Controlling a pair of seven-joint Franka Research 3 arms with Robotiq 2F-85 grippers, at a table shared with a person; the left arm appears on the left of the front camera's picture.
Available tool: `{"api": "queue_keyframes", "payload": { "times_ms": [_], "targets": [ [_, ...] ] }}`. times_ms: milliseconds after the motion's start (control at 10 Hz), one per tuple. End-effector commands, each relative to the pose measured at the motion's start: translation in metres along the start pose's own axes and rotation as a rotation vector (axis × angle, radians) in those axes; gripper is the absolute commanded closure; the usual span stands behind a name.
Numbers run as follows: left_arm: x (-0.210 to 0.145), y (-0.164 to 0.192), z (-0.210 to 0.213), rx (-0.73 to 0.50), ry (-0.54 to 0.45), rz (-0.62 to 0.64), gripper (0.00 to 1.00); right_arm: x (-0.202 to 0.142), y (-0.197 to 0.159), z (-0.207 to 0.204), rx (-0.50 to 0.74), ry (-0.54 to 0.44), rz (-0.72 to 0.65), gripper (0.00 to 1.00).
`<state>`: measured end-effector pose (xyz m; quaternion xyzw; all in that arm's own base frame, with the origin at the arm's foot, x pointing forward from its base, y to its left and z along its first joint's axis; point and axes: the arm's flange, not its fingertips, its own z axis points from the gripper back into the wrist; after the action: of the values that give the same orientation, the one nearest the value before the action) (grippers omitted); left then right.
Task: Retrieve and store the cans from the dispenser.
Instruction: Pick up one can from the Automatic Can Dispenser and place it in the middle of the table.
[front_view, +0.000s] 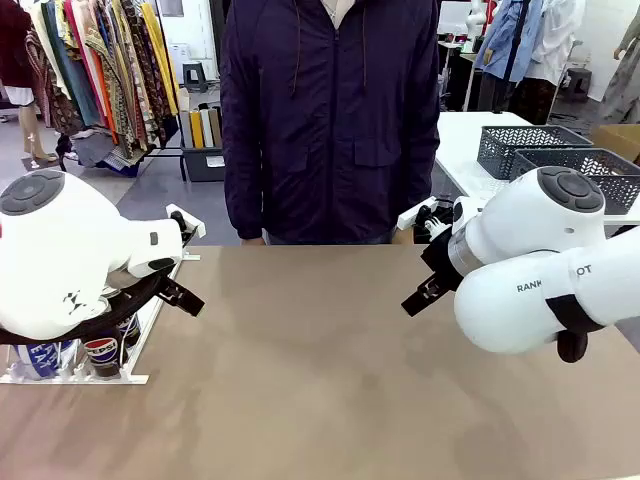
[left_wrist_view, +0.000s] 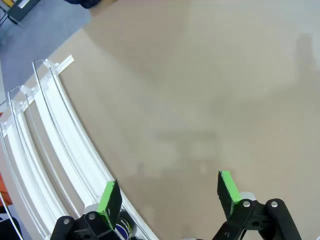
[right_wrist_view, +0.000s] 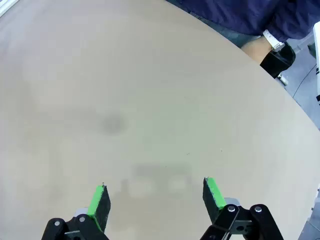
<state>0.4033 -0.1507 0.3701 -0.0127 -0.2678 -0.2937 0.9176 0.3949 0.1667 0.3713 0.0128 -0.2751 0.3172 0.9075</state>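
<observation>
Front view, near left corner of the tabletop (front_view: 330, 380): two cans (front_view: 40, 358) stand at the near end of the dispenser (front_view: 135, 345), one blue-and-white, one black with the Pepsi logo (front_view: 102, 355). The left arm (front_view: 60, 250) partly hides both.

Progress (judgement): every can in view sits in the dispenser and neither gripper has one, so the whole job of retrieving and storing looks undone. Where the cans go is not marked. The baskets noted below are my guess.

Left wrist view: left gripper (left_wrist_view: 169, 195) is released, jaws at full spread, green pads (left_wrist_view: 110, 199) touching nothing. It hangs over bare tabletop just beside the dispenser's near end. A dark can peeks out at the bottom edge, beside one pad. The lanes beyond it look empty toward the far end.

Right wrist view: right gripper (right_wrist_view: 156, 197) is also released, jaws wide with nothing between them, bare tabletop below, well apart from the dispenser.

Far side: a person (front_view: 330, 120) stands at the tabletop's edge, arms hanging down behind it. Beyond the right arm, dark grey baskets (front_view: 560, 155) sit on a white side table (front_view: 462, 140).
</observation>
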Motion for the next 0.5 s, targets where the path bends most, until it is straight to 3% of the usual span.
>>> {"api": "queue_keyframes", "payload": {
  "times_ms": [0,400],
  "targets": [
    [0.0001,0.0000,0.0002,0.000,0.000,0.000,0.00,0.0000,0.0000,0.0000,0.000,0.000,0.000,0.00],
    [0.0001,0.0000,0.0002,0.000,0.000,0.000,0.00,0.0000,0.0000,0.0000,0.000,0.000,0.000,0.00]
  ]
}}
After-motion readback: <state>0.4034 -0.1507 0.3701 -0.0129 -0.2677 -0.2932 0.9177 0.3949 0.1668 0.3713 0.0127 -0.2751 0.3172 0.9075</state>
